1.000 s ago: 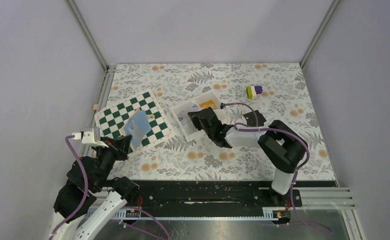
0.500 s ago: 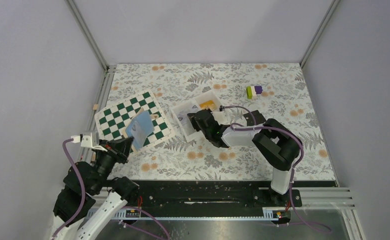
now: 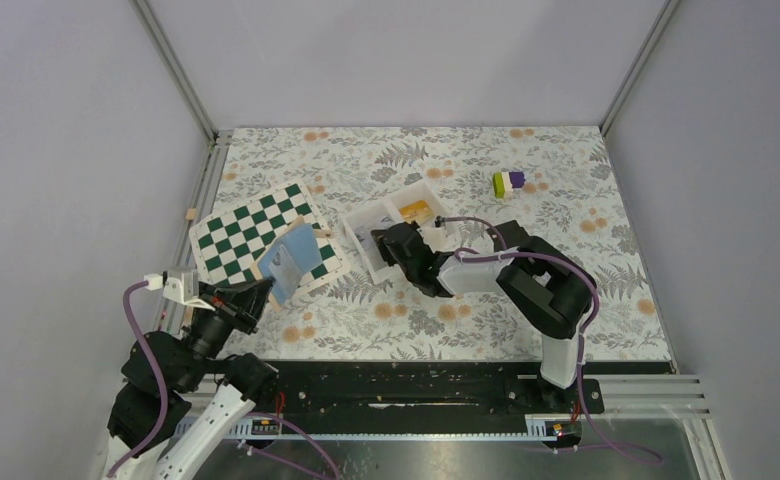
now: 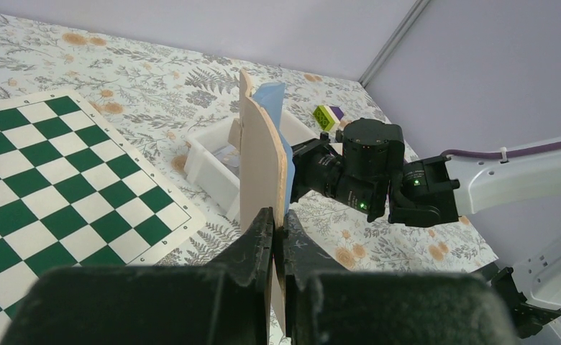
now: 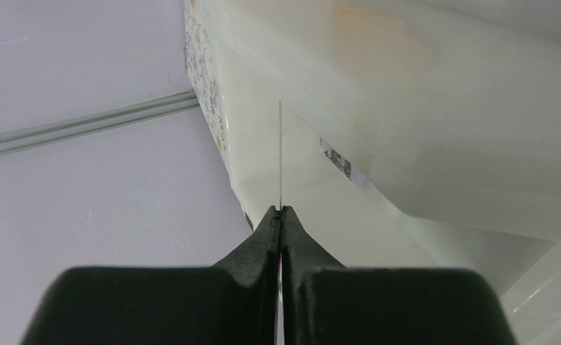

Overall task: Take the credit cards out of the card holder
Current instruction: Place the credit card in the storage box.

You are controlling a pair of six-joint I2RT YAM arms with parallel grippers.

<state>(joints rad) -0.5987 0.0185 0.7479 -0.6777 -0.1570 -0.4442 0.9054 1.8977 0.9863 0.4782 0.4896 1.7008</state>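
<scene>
Blue, tan-bordered card holder [image 4: 263,154]: upright in our left claw [image 4: 277,224], clamped at its lower edge, near the green-and-white chequered board [image 3: 246,230].
Thin pale credit card [image 5: 280,151]: pinched edge-on in our right claw [image 5: 280,213], over the white two-compartment tray [image 4: 209,170].

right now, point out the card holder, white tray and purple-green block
card holder [image 4: 262,162], left wrist view, tan panel
white tray [image 4: 216,176], left wrist view, near wall
purple-green block [image 3: 509,183], top view, middle
</scene>
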